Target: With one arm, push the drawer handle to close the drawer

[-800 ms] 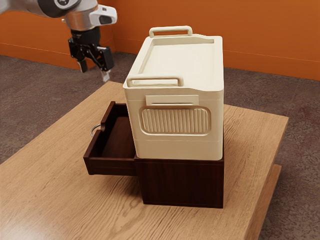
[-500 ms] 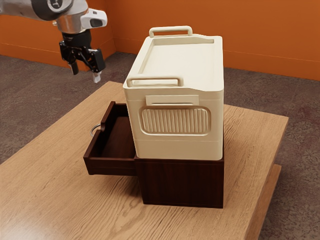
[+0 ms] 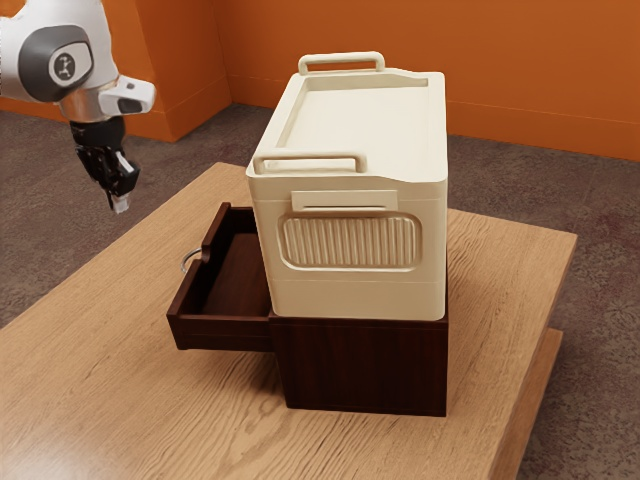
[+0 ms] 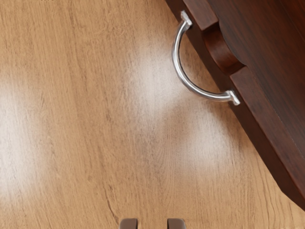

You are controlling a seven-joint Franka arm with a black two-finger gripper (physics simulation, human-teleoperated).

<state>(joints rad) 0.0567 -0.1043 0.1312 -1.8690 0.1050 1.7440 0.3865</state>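
The black gripper (image 3: 119,204) hangs in the air at the exterior view's left, above and apart from the drawer handle. Its two fingertips stand apart in the wrist view, and the gap of the gripper (image 4: 152,223) holds nothing. A curved silver handle (image 3: 188,259) is fixed to the front of the dark wooden drawer (image 3: 222,334), which is pulled out of its cabinet (image 3: 362,365). In the wrist view the whole arc of the handle (image 4: 179,69) is visible on the drawer's front (image 4: 259,133).
A large cream box (image 3: 345,292) with raised handles rests on top of the cabinet. Both stand on a wooden table (image 3: 120,370), whose bare surface lies below the drawer and its handle. An orange wall (image 3: 530,80) rises behind.
My hand has moved toward the exterior view's left and lower, and it has turned, so the fingers look closer together there. The drawer and the box have stayed put.
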